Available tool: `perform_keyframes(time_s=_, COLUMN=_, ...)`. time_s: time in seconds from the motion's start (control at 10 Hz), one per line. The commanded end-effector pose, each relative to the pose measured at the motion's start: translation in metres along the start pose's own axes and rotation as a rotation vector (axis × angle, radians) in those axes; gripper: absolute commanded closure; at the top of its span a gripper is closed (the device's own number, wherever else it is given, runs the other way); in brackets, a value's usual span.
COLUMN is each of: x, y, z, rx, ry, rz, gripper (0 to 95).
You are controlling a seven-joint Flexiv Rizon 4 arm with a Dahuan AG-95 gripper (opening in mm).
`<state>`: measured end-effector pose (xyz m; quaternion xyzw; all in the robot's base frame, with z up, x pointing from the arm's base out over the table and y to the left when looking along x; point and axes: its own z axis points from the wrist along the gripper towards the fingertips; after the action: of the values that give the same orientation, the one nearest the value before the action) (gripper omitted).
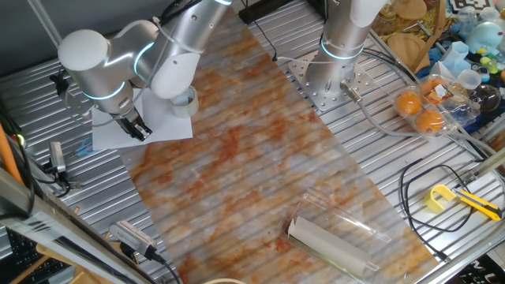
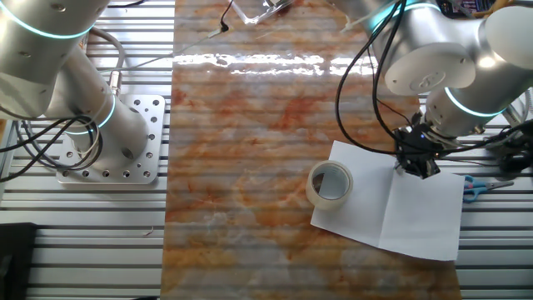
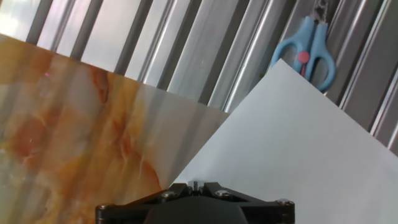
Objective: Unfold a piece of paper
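Note:
The piece of paper [image 2: 416,217] lies open and flat, mostly on the marbled mat and partly on the metal slats, with a centre crease showing. It also shows in both fixed views [image 1: 170,128] and in the hand view [image 3: 298,143]. A clear tape roll [image 2: 331,183] stands on its mat-side half [image 1: 183,102]. My gripper [image 2: 418,165] is at the sheet's far edge near the crease, fingers pointing down at it [image 1: 140,132]. In the hand view the gripper [image 3: 196,185] has its jaws closed together, with nothing seen held between them.
Blue scissors [image 3: 309,56] lie on the slats just past the paper's corner [image 2: 487,185]. A rolled greyish sheet in clear plastic [image 1: 331,244] lies at the mat's other end. A second arm's base [image 1: 335,79], oranges in a tray [image 1: 418,110] and a yellow tool [image 1: 442,197] sit beyond.

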<state>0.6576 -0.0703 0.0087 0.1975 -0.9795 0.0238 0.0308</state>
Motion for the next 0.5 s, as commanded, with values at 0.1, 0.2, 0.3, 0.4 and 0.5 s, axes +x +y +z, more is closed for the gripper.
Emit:
perform_keyframes(time_s=0.1, x=0.001, y=-0.003, z=-0.005, rx=0.0, ry=0.0, rz=-0.007, gripper=95.0)
perform_keyframes(time_s=0.2, x=0.002, y=-0.008, z=-0.007, rx=-0.001, ry=0.0, rz=-0.016, gripper=95.0)
perform_keyframes(time_s=0.3, x=0.004, y=-0.014, z=-0.011, rx=0.0, ry=0.0, rz=-0.029, gripper=95.0)
perform_keyframes(time_s=0.4, x=0.005, y=-0.022, z=-0.013, rx=0.003, ry=0.002, rz=-0.043, gripper=95.0)
perform_keyframes(time_s=0.5, x=0.006, y=-0.029, z=-0.014, rx=0.003, ry=0.001, rz=-0.056, gripper=95.0)
